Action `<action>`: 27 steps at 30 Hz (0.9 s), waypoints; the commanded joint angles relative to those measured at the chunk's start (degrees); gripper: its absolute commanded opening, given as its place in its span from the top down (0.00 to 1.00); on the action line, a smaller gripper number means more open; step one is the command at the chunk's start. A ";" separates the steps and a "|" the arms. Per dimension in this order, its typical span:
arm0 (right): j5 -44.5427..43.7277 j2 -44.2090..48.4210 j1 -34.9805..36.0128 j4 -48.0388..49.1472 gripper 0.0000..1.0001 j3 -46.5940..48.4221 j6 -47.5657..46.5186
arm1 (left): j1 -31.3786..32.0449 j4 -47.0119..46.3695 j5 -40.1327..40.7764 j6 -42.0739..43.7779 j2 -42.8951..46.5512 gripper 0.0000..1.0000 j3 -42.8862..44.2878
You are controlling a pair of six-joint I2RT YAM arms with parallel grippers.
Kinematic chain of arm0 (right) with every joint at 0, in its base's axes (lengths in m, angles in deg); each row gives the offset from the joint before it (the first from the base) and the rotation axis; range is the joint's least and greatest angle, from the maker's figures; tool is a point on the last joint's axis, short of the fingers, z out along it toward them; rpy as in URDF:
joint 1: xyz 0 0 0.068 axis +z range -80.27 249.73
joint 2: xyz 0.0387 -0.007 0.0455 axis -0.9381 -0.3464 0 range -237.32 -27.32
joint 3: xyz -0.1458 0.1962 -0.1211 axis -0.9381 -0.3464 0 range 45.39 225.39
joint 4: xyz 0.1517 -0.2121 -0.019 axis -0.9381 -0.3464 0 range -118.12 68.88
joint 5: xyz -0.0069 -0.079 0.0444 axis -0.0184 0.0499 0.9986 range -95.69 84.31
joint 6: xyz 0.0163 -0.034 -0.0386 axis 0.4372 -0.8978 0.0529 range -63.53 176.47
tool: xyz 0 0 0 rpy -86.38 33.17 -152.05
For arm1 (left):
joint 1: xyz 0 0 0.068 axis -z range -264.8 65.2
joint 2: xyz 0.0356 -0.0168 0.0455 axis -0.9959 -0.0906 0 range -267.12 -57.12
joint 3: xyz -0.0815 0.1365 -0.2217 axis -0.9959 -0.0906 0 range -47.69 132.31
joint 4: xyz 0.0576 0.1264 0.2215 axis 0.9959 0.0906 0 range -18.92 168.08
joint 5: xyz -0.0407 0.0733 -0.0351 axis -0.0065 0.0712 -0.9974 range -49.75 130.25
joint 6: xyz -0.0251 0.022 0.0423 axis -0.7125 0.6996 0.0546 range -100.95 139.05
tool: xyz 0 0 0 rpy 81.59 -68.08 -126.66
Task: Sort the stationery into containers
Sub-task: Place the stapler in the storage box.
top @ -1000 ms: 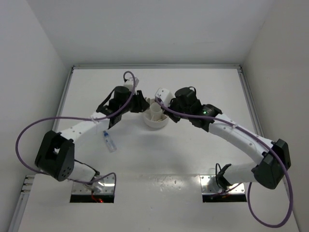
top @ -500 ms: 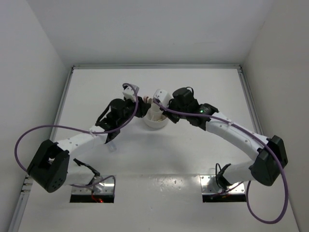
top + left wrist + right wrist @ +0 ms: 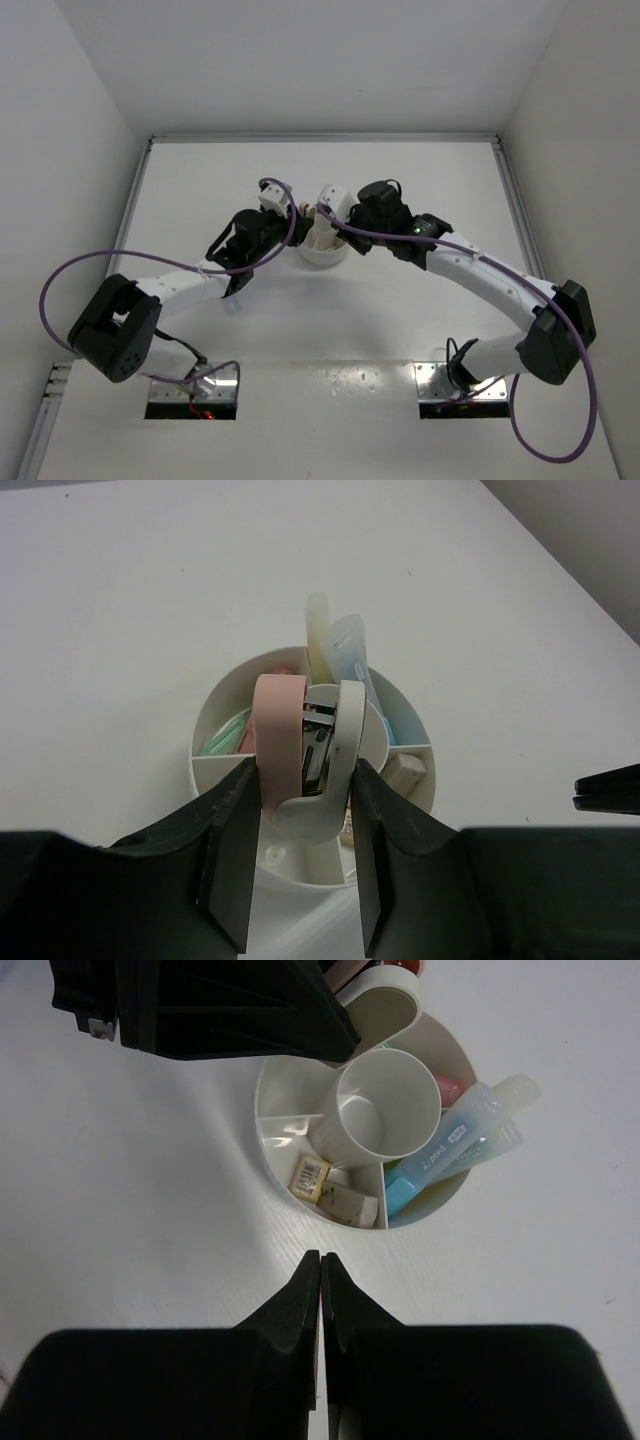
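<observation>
The round white divided bowl (image 3: 323, 256) sits mid-table. My left gripper (image 3: 305, 776) is shut on a small pink and white stapler (image 3: 300, 750) and holds it upright just above the bowl's near compartments (image 3: 214, 706). In the top view the left gripper (image 3: 290, 224) is at the bowl's left rim. The bowl (image 3: 283, 1085) holds pale yellow and blue sticks and a clear tube (image 3: 455, 1140), a green stick (image 3: 225, 738) and tan erasers (image 3: 332, 1188). My right gripper (image 3: 322, 1262) is shut and empty, over the table just beside the bowl's rim.
A clear blue-capped tube (image 3: 233, 302) lies on the table under my left forearm. The bowl's centre cup (image 3: 380, 1105) is empty. White walls close in the table on the left, back and right.
My left arm has turned a little with the stapler, staying at the bowl's left rim. The right arm edged slightly down, then held still.
</observation>
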 commanded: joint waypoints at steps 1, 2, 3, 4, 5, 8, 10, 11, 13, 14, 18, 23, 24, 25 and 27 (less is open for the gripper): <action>0.83 0.01 -0.21 1.59 1.00 -0.28 -0.43 | -0.43 -7.33 -1.53 -0.32 -0.36 1.00 -1.22; 0.83 0.01 -0.21 1.59 1.00 -0.28 -0.43 | -1.13 -8.29 -1.54 -0.32 -0.36 1.00 -2.01; 0.83 0.01 -0.21 1.59 1.00 -0.28 -0.43 | -1.13 -9.52 -2.06 -0.93 -0.36 1.00 -2.02; 0.83 0.01 -0.21 1.59 1.00 -0.28 -0.43 | -1.66 -9.53 -2.76 -0.93 -0.97 1.00 -2.80; 0.83 0.01 -0.21 1.59 1.00 -0.28 -0.43 | -2.36 -10.40 -2.77 -1.54 -1.50 1.00 -2.81; 0.83 0.01 -0.21 1.59 1.00 -0.28 -0.43 | -2.98 -12.86 -5.49 -2.60 -2.82 1.00 -3.34; 0.83 0.01 -0.21 1.59 1.00 -0.28 -0.43 | -3.60 -14.79 -6.36 -3.30 -4.39 1.00 -3.86; 0.83 0.01 -0.21 1.59 1.00 -0.28 -0.43 | -4.12 -15.41 -7.16 -3.31 -4.93 1.00 -3.86; 0.83 0.01 -0.21 1.59 1.00 -0.28 -0.43 | -4.12 -17.25 -7.86 -3.91 -5.46 1.00 -3.87; 0.83 0.01 -0.21 1.59 1.00 -0.28 -0.95 | -4.65 -17.26 -8.39 -4.44 -6.15 1.00 -3.87; 0.83 0.01 -0.74 1.59 1.00 -0.28 -0.96 | -5.88 -19.54 -9.89 -5.68 -7.91 1.00 -3.87; 0.83 -0.52 -0.74 1.59 1.00 -0.28 -0.96 | -6.41 -21.31 -11.30 -7.34 -9.24 1.00 -4.48; 0.83 -0.52 -0.74 1.59 1.00 -0.28 -0.96 | -6.41 -21.83 -11.99 -7.35 -10.11 1.00 -4.48; 0.83 -0.52 -0.74 1.59 1.00 -0.28 -0.96 | -6.41 -21.84 -12.00 -7.35 -11.07 1.00 -4.48; 0.83 -0.52 -0.74 1.59 1.00 -0.28 -0.96 | -6.41 -22.54 -12.61 -7.96 -11.61 0.99 -4.48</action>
